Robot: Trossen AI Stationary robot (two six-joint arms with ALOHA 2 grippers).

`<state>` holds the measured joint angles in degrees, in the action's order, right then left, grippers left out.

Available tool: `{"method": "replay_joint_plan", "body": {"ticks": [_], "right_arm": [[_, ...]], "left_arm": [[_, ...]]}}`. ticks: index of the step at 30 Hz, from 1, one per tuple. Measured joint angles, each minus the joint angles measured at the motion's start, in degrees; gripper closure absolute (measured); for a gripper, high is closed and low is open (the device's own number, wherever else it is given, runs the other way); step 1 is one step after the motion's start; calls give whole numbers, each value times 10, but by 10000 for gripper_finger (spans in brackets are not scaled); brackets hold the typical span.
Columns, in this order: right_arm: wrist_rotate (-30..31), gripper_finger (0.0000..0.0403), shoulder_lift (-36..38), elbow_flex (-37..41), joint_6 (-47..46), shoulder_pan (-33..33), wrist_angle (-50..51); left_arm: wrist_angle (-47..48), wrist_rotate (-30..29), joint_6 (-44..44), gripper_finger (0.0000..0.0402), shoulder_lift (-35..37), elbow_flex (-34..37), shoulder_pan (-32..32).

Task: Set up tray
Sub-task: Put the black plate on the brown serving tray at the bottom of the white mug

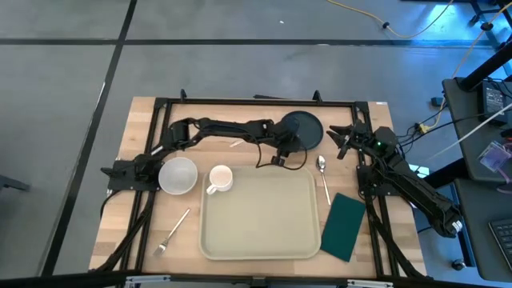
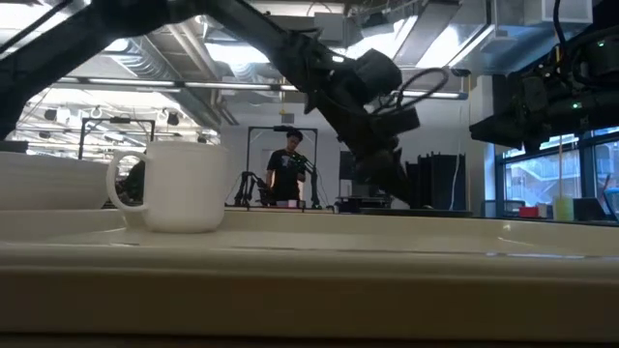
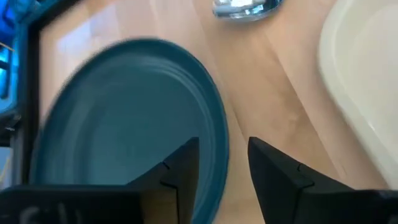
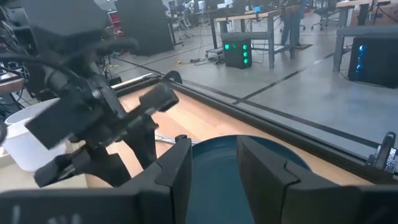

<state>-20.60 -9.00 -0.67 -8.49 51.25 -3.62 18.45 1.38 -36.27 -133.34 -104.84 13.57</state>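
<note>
A dark teal plate [image 1: 304, 126] lies flat on the wooden table, beyond the far edge of the pale beige tray [image 1: 264, 232]. My left gripper [image 1: 282, 152] is open at the plate's near rim. In the left wrist view [image 3: 224, 146] one finger stands over the plate [image 3: 124, 124] and the other over bare wood, with the rim between them. I cannot tell whether they touch it. My right gripper [image 1: 336, 136] is open and empty just right of the plate. Its wrist view [image 4: 214, 149] looks across the plate [image 4: 249, 155] at the left arm.
A white mug [image 1: 218, 179] stands at the tray's far left corner, with a white bowl [image 1: 178, 174] to its left. A fork [image 1: 172, 232] lies left of the tray. A spoon [image 1: 322, 172] and a dark green napkin [image 1: 346, 226] lie to its right. A black frame borders the table.
</note>
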Motion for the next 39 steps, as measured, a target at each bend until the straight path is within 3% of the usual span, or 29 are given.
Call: {"method": "replay_joint_plan", "body": {"ticks": [8, 27, 39], "right_arm": [[0, 274, 0, 0, 2, 0, 0], [0, 274, 0, 0, 2, 0, 0], [0, 274, 0, 0, 0, 0, 0]], "left_arm": [[-5, -39, 12, 266, -10, -1, 13], [29, -46, 13, 283, -28, -1, 24], [135, -153, 67, 294, -22, -3, 24]]}}
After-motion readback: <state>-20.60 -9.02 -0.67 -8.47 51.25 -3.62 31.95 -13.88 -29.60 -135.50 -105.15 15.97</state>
